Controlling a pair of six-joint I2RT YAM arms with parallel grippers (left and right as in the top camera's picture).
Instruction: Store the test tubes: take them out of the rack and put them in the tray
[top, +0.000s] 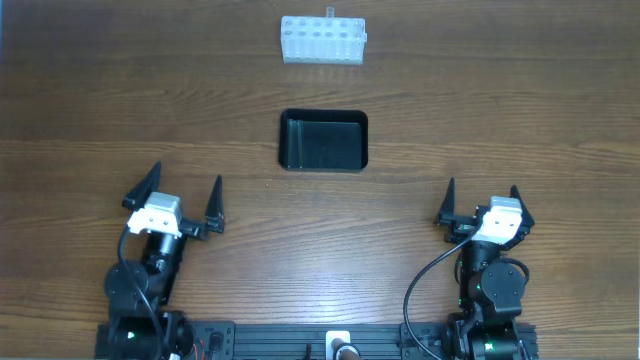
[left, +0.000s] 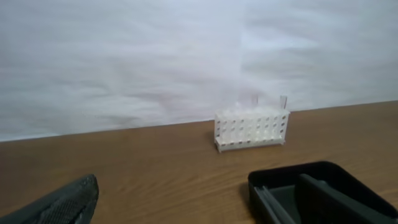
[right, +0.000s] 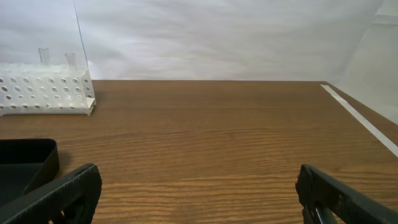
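A white test tube rack (top: 322, 40) stands at the far middle of the table. Two clear test tubes (left: 283, 102) stick up from it; the right wrist view shows the tubes (right: 43, 55) at one end of the rack (right: 45, 92). A black tray (top: 323, 116) lies nearer, between the rack and the arms, and looks empty. My left gripper (top: 185, 190) hovers open at the near left, well short of the tray (left: 292, 171). My right gripper (top: 482, 195) is open at the near right, away from the tray (right: 31, 144). Nothing sits between either pair of fingers.
Bare wooden tabletop surrounds the tray and rack. A white backdrop rises behind the rack (left: 251, 129). A pale strip (right: 360, 118) marks the table's right edge.
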